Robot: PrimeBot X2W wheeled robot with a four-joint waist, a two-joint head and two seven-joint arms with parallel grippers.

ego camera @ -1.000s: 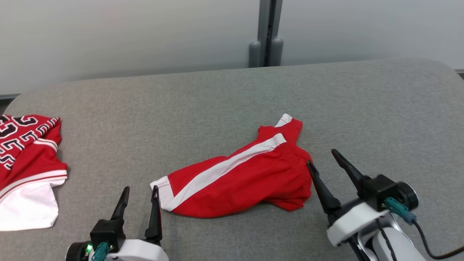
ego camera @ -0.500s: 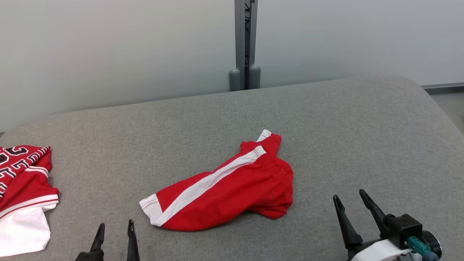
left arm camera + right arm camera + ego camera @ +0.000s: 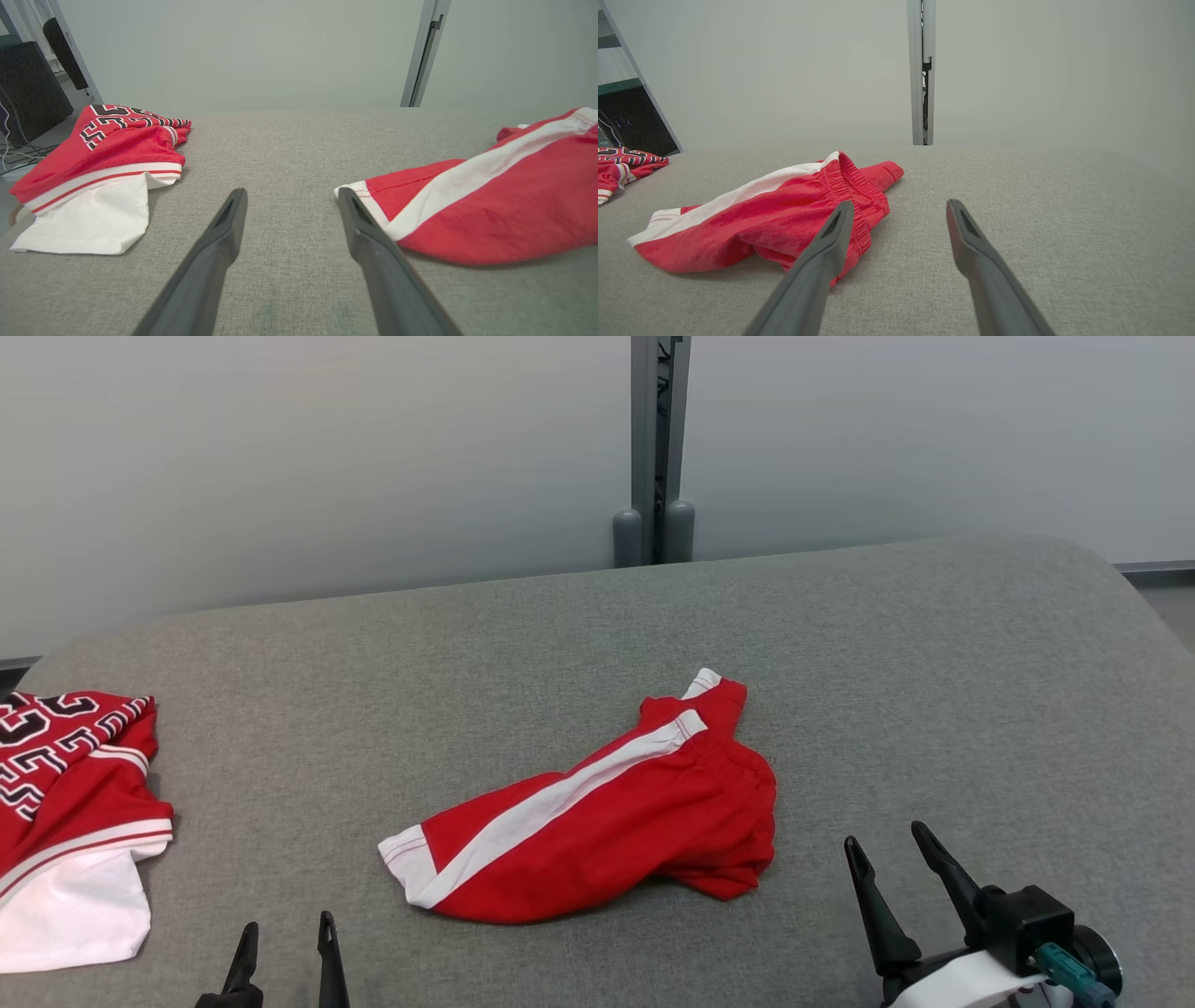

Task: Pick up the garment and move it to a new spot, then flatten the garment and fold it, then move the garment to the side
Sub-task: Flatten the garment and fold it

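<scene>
Where red shorts lie rumpled, grey surface

The desk is covered in grey cloth that looks rough and woven, with no shine at all. The red garment in the middle of the desk is soft, dull cloth with a smooth white stripe and a crinkly waistband, and the red and white top at the desk's left edge is thin, smooth cloth. The left tool and the right tool have dark fingers that look like smooth, dull plastic, and the grey post past the far edge looks like smooth metal.
</scene>
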